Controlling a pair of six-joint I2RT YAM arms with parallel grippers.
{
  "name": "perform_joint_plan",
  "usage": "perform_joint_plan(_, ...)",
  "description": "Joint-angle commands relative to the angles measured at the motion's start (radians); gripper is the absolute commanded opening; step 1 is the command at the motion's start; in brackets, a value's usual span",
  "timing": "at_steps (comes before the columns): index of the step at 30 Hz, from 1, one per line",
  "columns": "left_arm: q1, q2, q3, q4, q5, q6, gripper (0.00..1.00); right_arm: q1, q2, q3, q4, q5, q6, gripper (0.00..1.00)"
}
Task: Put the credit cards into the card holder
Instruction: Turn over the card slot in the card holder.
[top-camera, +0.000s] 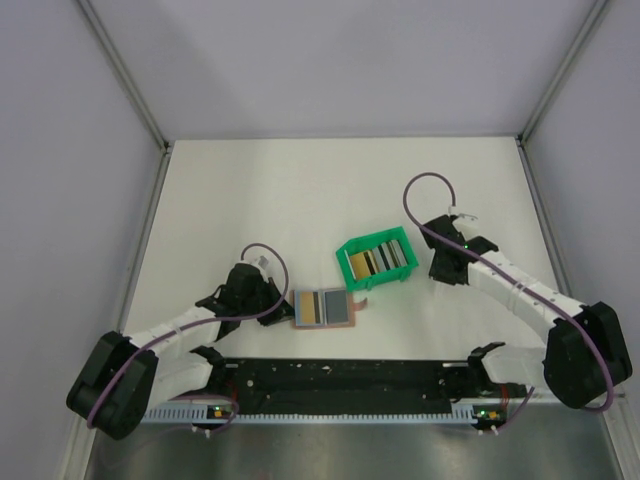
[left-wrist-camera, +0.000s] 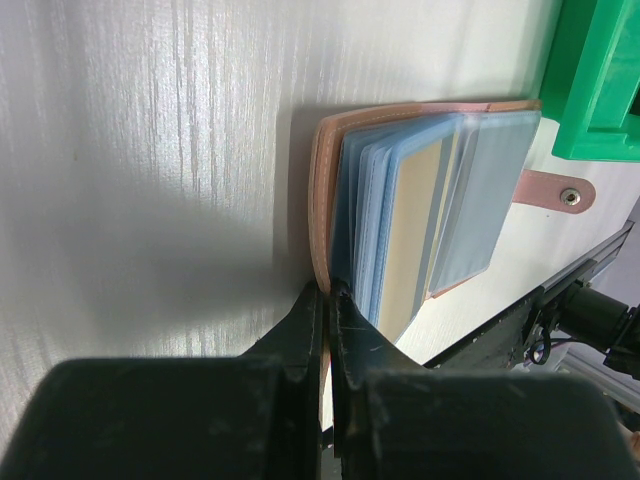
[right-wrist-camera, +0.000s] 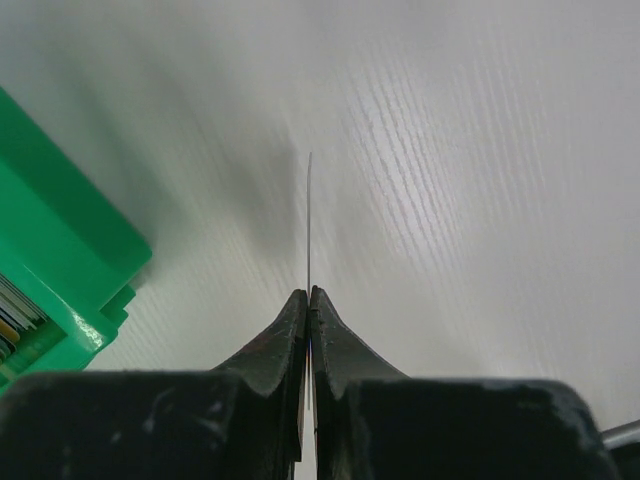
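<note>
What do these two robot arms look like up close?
The left arm and right arm have white links between chunky black joints. A purple cable loops over each wrist. The left gripper and right gripper each have two tapering black fingers. Small green lights glow near the bases.

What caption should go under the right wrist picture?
Right gripper pinching a thin card edge-on, beside the green tray.

Left gripper, lower left of the overhead view, pinches the edge of the card holder; right gripper, centre right, clamps a thin card.
</note>
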Motion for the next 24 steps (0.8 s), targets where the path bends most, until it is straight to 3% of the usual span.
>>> perform_joint_plan(1,-0.002,0.02,-0.009,-0.039,-0.04,0.021,0.0,-0.031,-0.018,-0.042,0.165,-0.092,-0.049,0.0)
perform_joint_plan(9,-0.002,0.024,-0.011,-0.035,-0.04,0.025,0.0,-0.051,0.02,-0.09,0.198,-0.118,-0.043,0.0)
perform_joint_plan(24,-0.002,0.034,-0.014,-0.026,-0.037,0.024,0.0,-0.064,0.029,-0.098,0.205,-0.127,-0.064,0.09)
